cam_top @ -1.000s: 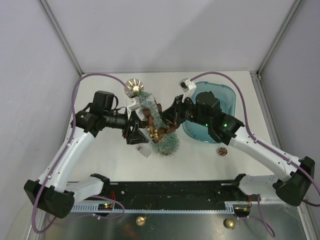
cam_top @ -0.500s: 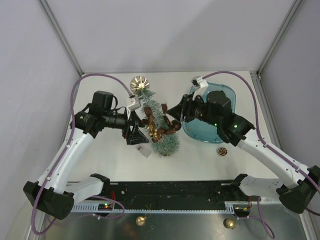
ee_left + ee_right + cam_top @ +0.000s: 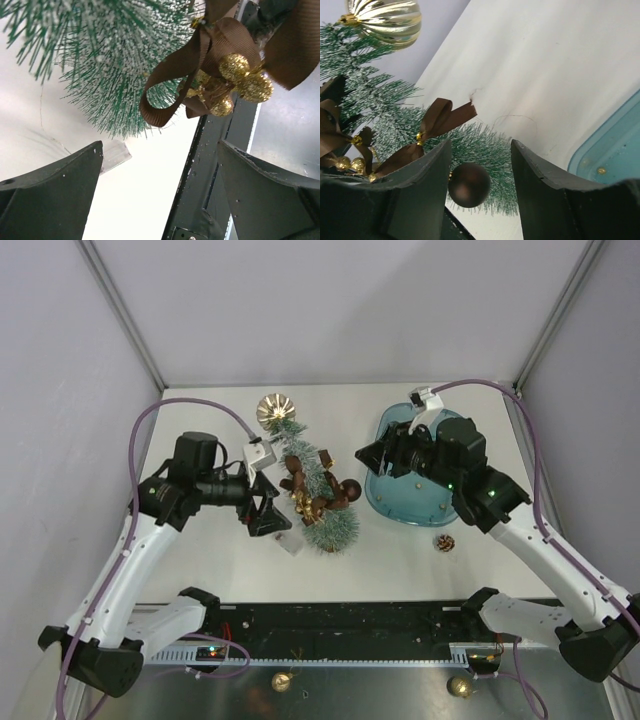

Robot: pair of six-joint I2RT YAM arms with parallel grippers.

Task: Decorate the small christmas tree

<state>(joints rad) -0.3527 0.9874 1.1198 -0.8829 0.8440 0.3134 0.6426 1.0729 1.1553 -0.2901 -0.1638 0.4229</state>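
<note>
The small christmas tree (image 3: 335,528) is in the middle of the table (image 3: 380,560), between the two grippers. The left gripper (image 3: 270,515) hovers just beside its lower left flank, jaws spread wide with nothing held. Past them the left wrist view shows frosted bristles and a brown ribbon bow (image 3: 220,42) with glittery gold beads. The right gripper (image 3: 365,454) is likewise spread and empty, clear of the tree, over the left rim of the blue tray (image 3: 400,512). Its wrist view frames a brown bauble (image 3: 468,184) on the tree's right side.

A second ago the right gripper was in among the branches at that bauble. It has since drawn back to the tray, and the bauble has stayed on the tree. The left gripper has barely shifted.

From above, the tree's long axis runs diagonally, with the wide skirt toward the near edge and the tip toward the far left, capped by a gold ribbed bauble (image 3: 272,408). Whether it stands plumb or leans I cannot tell.
</note>
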